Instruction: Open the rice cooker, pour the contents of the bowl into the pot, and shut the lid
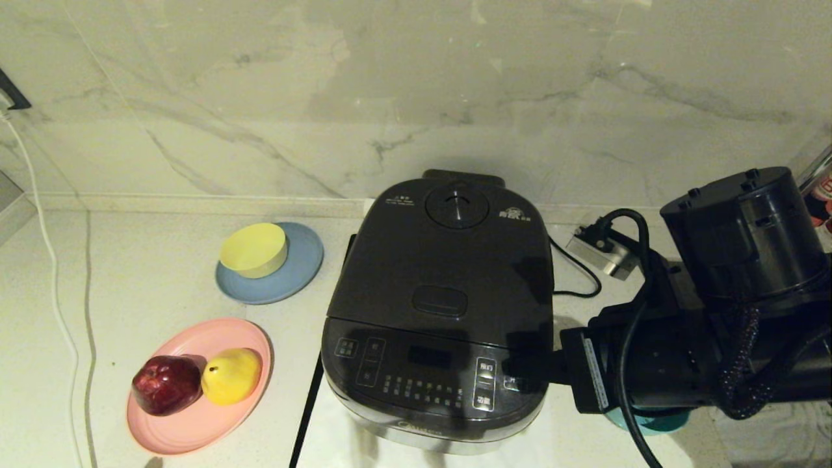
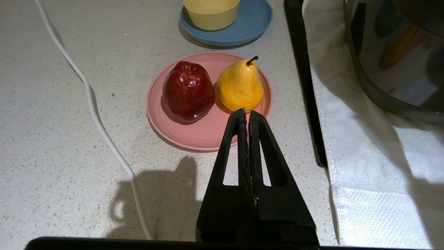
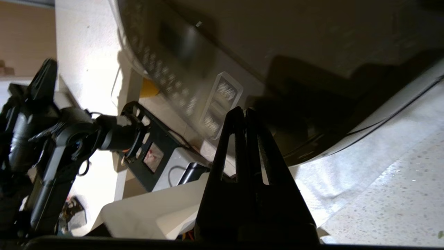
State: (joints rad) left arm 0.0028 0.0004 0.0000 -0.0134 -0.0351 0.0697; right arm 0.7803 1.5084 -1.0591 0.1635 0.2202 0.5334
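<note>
nearest me on the speckled pale table [image 1: 162, 273], my right claw [image 1: 523, 374] lies level against the front right corner of the big dark grey-black rice cooker [image 1: 439, 312], fingers pressed together on nothing, tips at its glossy button panel. under that arm i see only a sliver of the small teal-blue bowl [image 1: 650, 422]; i cannot tell what is in it. my left claw [image 2: 247, 114] hangs low at the front left, also pinched together and empty, pointing toward a pink round plate [image 1: 195, 416] carrying a dark red apple [image 1: 167, 383] touching a yellow pear [image 1: 231, 375]. the cooker stands on a white cloth [image 2: 367, 166], its hinged square lid [image 1: 448, 266] down flat. farther back on the left, a yellow bowl [image 1: 253, 249] rests on a grey-blue plate [image 1: 286, 279].
</note>
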